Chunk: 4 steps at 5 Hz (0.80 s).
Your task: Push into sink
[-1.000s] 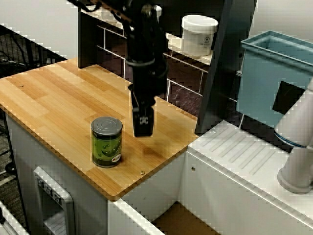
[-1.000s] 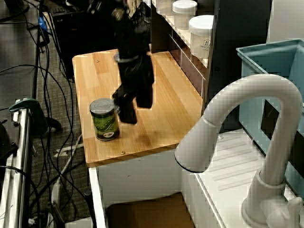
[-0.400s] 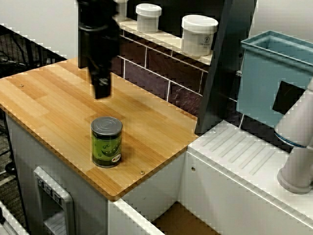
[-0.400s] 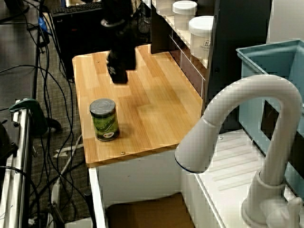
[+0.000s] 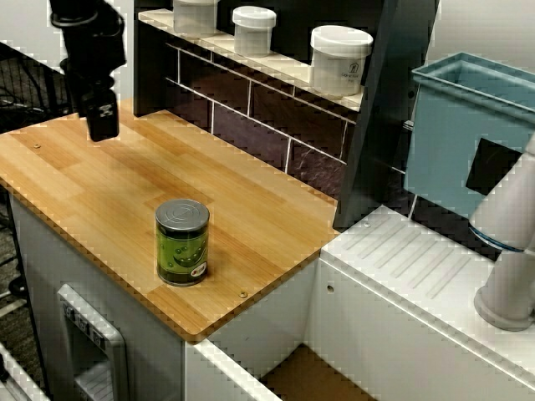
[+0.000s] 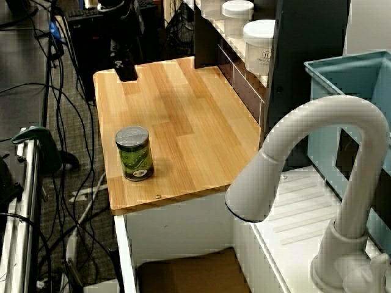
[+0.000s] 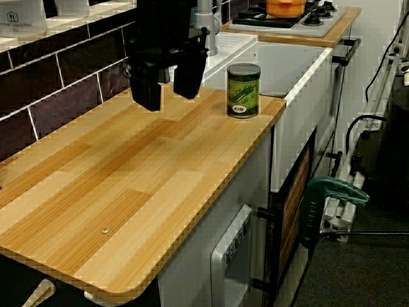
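Note:
A green can (image 5: pixel 182 242) with a grey lid stands upright near the front edge of the wooden counter (image 5: pixel 92 180); it also shows in the other views (image 6: pixel 134 153) (image 7: pixel 243 90). The sink lies past the counter's end, with a sliver of brownish floor (image 5: pixel 311 374) (image 6: pixel 183 274) and a white wall (image 7: pixel 291 77) showing. My gripper (image 7: pixel 168 88) hangs over the counter's far end, well away from the can and on the side away from the sink. Its two black fingers (image 7: pixel 147 93) stand apart with nothing between them. It also shows in the other two views (image 5: pixel 102 117) (image 6: pixel 126 68).
A ribbed white draining surface (image 5: pixel 418 261) adjoins the sink. A white faucet (image 6: pixel 317 140) arches over it. A tall teal-blue box (image 5: pixel 468 125) stands behind. White jars (image 5: pixel 340 58) sit on a shelf above the dark tiled back wall. Cables lie on the floor (image 6: pixel 61 122).
My gripper has swung from right beside the can to the counter's far end, away from the sink. The can has not moved.

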Each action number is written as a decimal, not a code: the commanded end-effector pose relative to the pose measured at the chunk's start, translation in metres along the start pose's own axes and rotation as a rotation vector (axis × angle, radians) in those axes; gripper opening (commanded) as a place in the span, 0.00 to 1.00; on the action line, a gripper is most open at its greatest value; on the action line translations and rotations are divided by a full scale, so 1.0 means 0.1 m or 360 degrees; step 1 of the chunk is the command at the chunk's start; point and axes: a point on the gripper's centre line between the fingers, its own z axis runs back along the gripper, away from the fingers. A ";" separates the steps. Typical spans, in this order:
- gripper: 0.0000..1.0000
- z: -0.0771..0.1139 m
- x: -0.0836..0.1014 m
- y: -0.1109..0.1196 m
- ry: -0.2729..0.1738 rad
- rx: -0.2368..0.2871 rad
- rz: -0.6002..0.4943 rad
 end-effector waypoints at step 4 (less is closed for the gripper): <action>1.00 0.03 -0.49 1.05 0.0169 0.0545 -0.0221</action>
